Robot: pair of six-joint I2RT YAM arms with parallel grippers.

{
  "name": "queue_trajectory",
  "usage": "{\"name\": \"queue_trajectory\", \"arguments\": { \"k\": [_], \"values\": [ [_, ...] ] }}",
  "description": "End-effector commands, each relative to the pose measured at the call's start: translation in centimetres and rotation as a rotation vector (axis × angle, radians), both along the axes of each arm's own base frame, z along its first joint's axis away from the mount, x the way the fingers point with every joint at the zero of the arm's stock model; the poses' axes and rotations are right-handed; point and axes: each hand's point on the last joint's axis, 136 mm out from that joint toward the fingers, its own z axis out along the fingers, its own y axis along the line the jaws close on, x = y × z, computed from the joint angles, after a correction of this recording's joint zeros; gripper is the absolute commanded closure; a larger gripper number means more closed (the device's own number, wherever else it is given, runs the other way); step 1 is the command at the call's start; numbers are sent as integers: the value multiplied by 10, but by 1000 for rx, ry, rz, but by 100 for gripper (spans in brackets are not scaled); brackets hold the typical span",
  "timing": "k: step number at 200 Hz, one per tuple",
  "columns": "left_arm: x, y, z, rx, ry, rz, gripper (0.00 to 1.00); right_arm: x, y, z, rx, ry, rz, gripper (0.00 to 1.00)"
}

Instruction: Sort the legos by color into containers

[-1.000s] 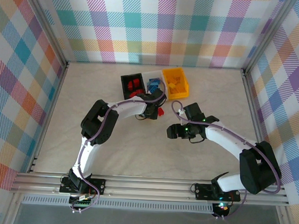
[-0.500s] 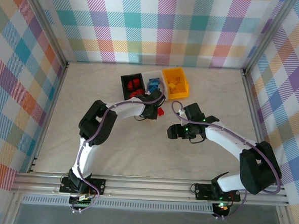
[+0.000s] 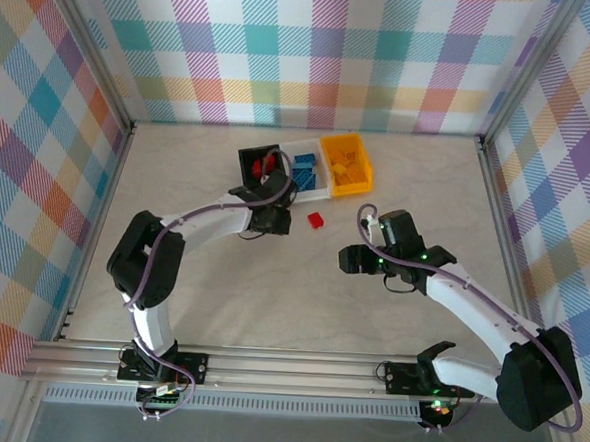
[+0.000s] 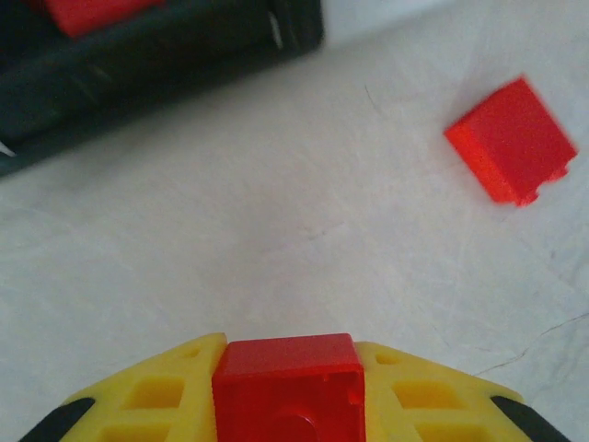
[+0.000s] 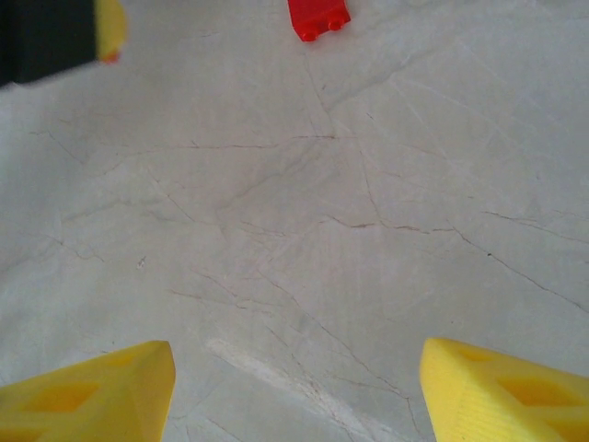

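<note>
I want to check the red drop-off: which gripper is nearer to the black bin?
Left. The left gripper, holding a red lego, is just in front of the black bin. The right gripper is farther off, near-right, past a loose lego.

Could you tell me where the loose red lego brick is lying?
The small red plastic lego brick lies on the tabletop, just below the white translucent plastic bin in the top external view, near the centre.

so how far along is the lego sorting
Done so far: red bricks lie in the black plastic bin, blue ones in the white bin, yellow-orange ones in the yellow-orange bin. In hand: the left pincer is shut on a small red brick, near the black bin. Left: one loose red brick on the table; the right pincer is open.
</note>
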Motion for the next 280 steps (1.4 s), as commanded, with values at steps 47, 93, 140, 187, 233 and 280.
{"name": "queue_trajectory", "arguments": {
  "k": [47, 93, 140, 187, 233, 280],
  "values": [
    [85, 42, 68, -26, -107, 62, 72, -1, 5, -15, 41, 48, -17, 29],
    [133, 51, 58, -4, -88, 73, 71, -4, 5, -21, 41, 70, -14, 30],
    [160, 54, 38, 6, -52, 85, 71, -9, 2, -24, 29, 79, -15, 30],
    [168, 49, 33, -7, -49, 78, 72, -12, -3, -27, 7, 78, -18, 30],
    [169, 47, 28, -15, -37, 79, 71, -14, -4, -28, 6, 82, -19, 30],
    [170, 46, 32, -26, -42, 83, 55, -16, -6, -24, 4, 76, -19, 30]
  ]
}}
